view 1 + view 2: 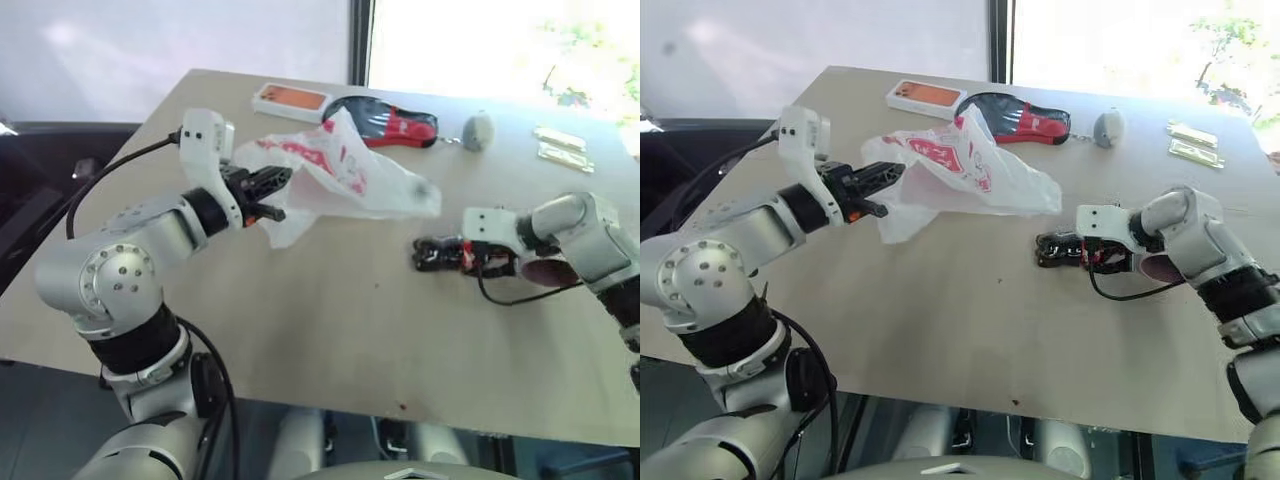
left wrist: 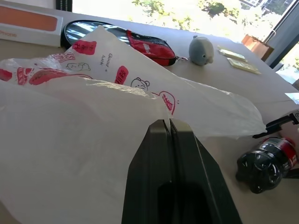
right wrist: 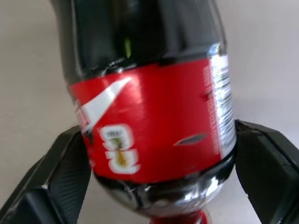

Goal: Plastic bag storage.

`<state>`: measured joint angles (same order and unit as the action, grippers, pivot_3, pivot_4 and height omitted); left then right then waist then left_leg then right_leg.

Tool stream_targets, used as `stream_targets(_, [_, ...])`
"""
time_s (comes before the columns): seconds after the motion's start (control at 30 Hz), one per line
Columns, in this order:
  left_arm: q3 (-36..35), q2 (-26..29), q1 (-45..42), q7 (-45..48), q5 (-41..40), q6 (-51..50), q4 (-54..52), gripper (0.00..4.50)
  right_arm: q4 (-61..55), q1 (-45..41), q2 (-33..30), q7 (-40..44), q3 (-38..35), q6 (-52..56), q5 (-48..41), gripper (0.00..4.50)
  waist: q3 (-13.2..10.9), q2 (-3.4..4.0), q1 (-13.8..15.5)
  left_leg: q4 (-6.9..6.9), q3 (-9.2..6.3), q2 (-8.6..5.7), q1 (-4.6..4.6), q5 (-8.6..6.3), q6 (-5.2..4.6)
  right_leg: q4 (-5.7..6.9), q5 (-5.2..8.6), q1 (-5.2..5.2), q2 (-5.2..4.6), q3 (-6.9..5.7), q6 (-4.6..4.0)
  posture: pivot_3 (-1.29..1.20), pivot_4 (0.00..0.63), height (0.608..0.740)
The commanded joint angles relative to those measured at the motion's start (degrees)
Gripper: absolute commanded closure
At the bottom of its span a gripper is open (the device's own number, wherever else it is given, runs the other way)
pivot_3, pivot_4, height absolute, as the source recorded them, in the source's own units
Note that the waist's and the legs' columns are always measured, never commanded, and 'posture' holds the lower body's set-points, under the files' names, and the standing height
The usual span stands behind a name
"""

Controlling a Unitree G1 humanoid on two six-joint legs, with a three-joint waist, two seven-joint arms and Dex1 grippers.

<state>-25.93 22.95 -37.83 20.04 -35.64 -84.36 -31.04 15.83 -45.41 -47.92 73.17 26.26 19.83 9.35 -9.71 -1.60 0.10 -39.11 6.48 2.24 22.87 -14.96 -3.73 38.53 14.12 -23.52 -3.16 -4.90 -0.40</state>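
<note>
Left pincer [image 1: 268, 192] is clamped on the plastic bag [image 1: 340, 170], its black fingers [image 2: 173, 154] pressed together on a fold at the bag's near left end, so the bag hangs lifted and trails away to the right and far side over the tabletop [image 1: 330, 330]. Its long axis runs left to right, the loose end drooping toward the right arm. Right pincer [image 1: 440, 254] stands with its jaws apart on either side of a small dark bottle [image 3: 149, 107] lying on its side, just right of the bag's loose tip. Whether they already press it is unclear. Bare tabletop lies open on the near side; a red-and-black pouch [image 1: 392, 122] and an orange box [image 1: 290, 99] crowd the far edge.
</note>
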Motion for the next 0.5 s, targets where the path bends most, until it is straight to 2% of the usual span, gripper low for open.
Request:
stream_targets(0.03, [1.4,2.6,3.3,0.6,0.0,5.3,-5.6,4.5,1.0,-0.5,1.8,2.2,-0.8,3.0,-1.1,1.39,0.0,0.0,-0.1,0.0,0.0,0.0,0.0,0.0,0.0,0.0,0.0,0.0,0.0,0.0,0.0,0.0,0.15,0.74])
stream_targets(0.17, [8.1,9.5,11.5,2.0,3.9,13.8,-10.4,4.5,-13.6,3.4,-0.1,5.0,-8.9,16.9,-10.7,1.39,-0.1,0.1,-0.6,0.06,-0.01,-0.01,0.01,-0.01,0.02,-0.01,-0.01,-0.02,-0.06,-0.01,-0.02,0.0,0.15,0.74])
stream_targets(0.23, [8.5,9.5,13.4,1.9,3.7,16.6,-11.1,4.5,-23.7,7.0,-1.0,4.5,-12.4,24.3,-15.2,1.39,-0.2,0.29,-0.3,0.18,-0.03,-0.01,0.05,-0.01,0.02,-0.03,-0.01,-0.07,-0.11,-0.04,-0.04,0.0,0.15,0.74])
stream_targets(0.3, [9.3,8.7,14.9,1.6,5.1,22.1,-11.1,4.5,-32.4,9.4,0.9,0.9,-15.2,33.2,-18.8,1.39,-0.2,0.32,-0.2,0.18,-0.07,-0.01,0.13,-0.01,0.03,-0.04,0.0,-0.15,-0.13,-0.09,-0.04,0.0,0.15,0.74])
stream_targets(0.4, [11.8,8.7,16.2,0.6,6.7,24.8,-10.7,4.5,-40.9,8.4,8.8,-7.3,-15.6,47.2,-22.2,1.39,-0.2,0.32,-0.7,0.17,-0.06,-0.01,0.1,-0.02,0.03,-0.03,-0.01,-0.14,-0.18,-0.09,-0.04,0.0,0.15,0.74])
stream_targets(0.5, [12.5,7.2,17.2,0.8,4.2,25.1,-12.9,4.5,-39.9,4.4,19.0,-16.4,-13.7,56.0,-22.0,1.39,-0.2,0.36,-0.8,0.2,-0.04,-0.01,0.04,-0.03,0.09,0.04,-0.02,-0.14,-0.19,-0.08,-0.05,0.0,0.15,0.74])
